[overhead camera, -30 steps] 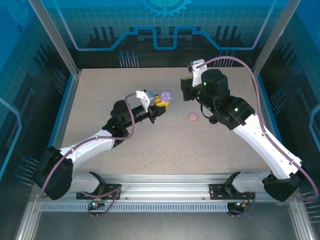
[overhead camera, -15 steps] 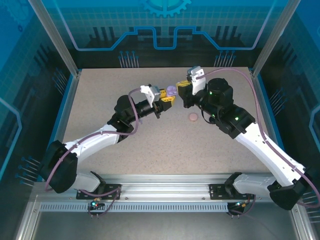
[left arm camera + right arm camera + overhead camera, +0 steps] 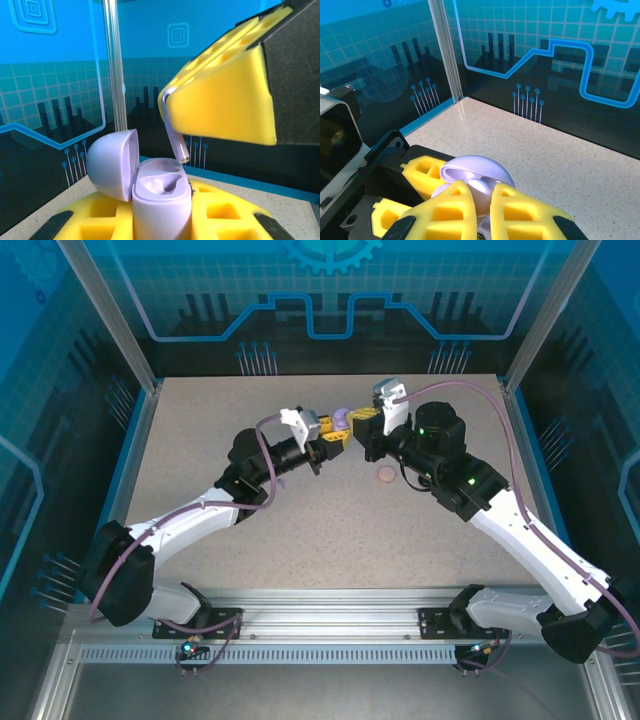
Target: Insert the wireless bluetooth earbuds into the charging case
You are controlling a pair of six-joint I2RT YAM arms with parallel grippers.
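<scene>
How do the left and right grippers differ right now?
The left gripper is shut on the lilac charging case, lid open; the right gripper is shut on a lilac earbud. The left gripper holds its case upright, while the right gripper points its earbud's stem down over the case's open top. Both have yellow fingers.

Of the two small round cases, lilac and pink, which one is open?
The lilac case, held upright in the jaws of the left gripper, its lid swung back. The pink case lies flat on the table, not held by anything.
</scene>
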